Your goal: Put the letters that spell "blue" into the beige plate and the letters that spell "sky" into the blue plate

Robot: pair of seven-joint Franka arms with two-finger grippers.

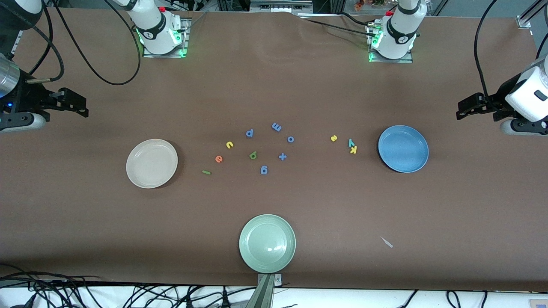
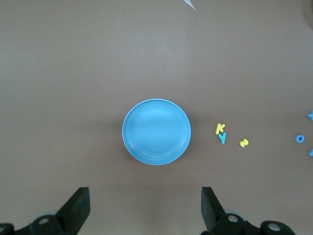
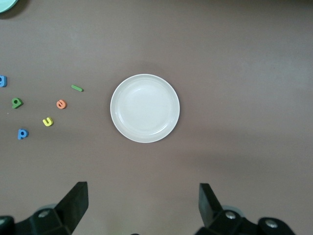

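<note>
The beige plate (image 1: pixel 152 163) (image 3: pixel 145 108) lies empty toward the right arm's end. Beside it are the green "l" (image 1: pixel 206 172) (image 3: pixel 77 88), orange "e" (image 1: pixel 218 159) (image 3: pixel 61 104), yellow "u" (image 1: pixel 230 144) (image 3: pixel 48 121) and green "b" (image 1: pixel 253 155) (image 3: pixel 17 103). The blue plate (image 1: pixel 403 149) (image 2: pixel 156 132) lies empty toward the left arm's end, with yellow "s" (image 1: pixel 334 137) (image 2: pixel 244 143), teal "y" (image 1: pixel 351 142) (image 2: pixel 223 137) and yellow "k" (image 1: pixel 353 149) (image 2: pixel 220 128) beside it. My right gripper (image 1: pixel 81 109) (image 3: pixel 143 203) and left gripper (image 1: pixel 462 110) (image 2: pixel 145 205) hang open and empty, high over the table's two ends.
Several all-blue letters (image 1: pixel 276 126) are scattered mid-table among the coloured ones. A pale green plate (image 1: pixel 267 244) sits at the table edge nearest the front camera. A small pale scrap (image 1: pixel 387 242) lies on the cloth, nearer the front camera than the blue plate.
</note>
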